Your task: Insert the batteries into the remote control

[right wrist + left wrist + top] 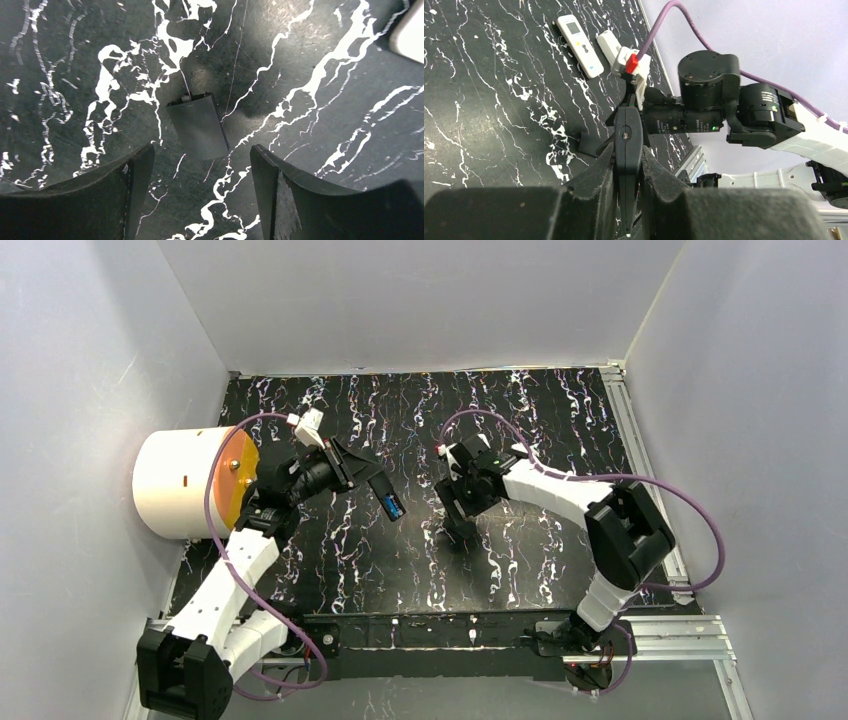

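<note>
Remote control (626,131) was clamped edge-on in my shut left pincer (628,161). My right pincer (201,151) stood wide open, empty, above a dark cover (196,122).

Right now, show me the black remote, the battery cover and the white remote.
black remote (627,147), left wrist view, its narrow edge above the fingers.
battery cover (197,129), right wrist view, middle of its flat face.
white remote (580,46), left wrist view, middle of its face.

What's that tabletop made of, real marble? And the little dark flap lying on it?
Tabletop: black with white veins, marble-look; soft sheen hints at printed sheet, unsure. Dark flap: likely matte moulded plastic, small clip tab on one edge.
</note>
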